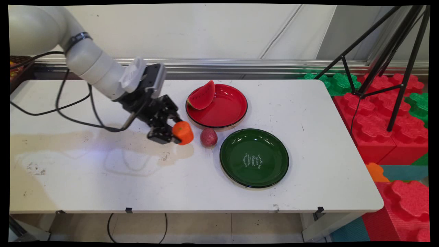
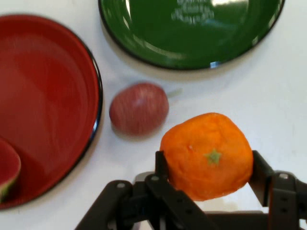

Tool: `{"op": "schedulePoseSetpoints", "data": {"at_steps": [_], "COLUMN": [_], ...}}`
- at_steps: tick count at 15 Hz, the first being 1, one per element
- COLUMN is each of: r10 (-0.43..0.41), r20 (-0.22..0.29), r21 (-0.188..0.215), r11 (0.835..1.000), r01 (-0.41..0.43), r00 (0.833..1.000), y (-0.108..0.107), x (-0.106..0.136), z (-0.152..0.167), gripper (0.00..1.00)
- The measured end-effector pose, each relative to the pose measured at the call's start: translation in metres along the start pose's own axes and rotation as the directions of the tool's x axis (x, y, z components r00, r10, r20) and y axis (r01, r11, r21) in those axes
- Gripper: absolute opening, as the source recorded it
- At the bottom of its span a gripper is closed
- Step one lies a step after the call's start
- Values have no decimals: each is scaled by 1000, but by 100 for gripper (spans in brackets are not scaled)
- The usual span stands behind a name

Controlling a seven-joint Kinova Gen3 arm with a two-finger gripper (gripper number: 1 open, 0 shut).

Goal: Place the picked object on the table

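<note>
Here: two plates, red and green; one watermelon slice; one reddish fruit, perhaps lychee; claw clenched on one orange, mid-tabletop.

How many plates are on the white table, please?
2: a round glossy red plate at the back holding a watermelon slice, and a round glossy green plate, empty, nearer the front. None seems hidden.

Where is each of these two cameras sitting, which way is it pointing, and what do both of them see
Main view: fixed above the table's near side, looking down across it at the wall; shows the white arm and gripper.
Hand view: on the hand, looking along the gripper at the tabletop; only black linkage and fingers show.
Shared: orange between the fingers, reddish fruit, red plate with watermelon slice, green plate.
</note>
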Motion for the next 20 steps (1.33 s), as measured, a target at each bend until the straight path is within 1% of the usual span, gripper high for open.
{"op": "schedulePoseSetpoints", "data": {"at_steps": [5,9,13,16,17,20], "r10": [6,-3,-16,-24,-26,-34], "r20": [71,125,150,160,162,159], "r21": [-7,-35,-53,-56,-57,-54], "r11": [1000,999,998,998,998,998], "r01": [-6,8,24,33,36,43], "r00": [997,992,989,987,987,987], "y": [3,10,14,15,15,13], "x": [-34,-58,-72,-79,-81,-85], "z": [2,18,33,42,45,47], "gripper": [0,0,0,0,100,100]}}
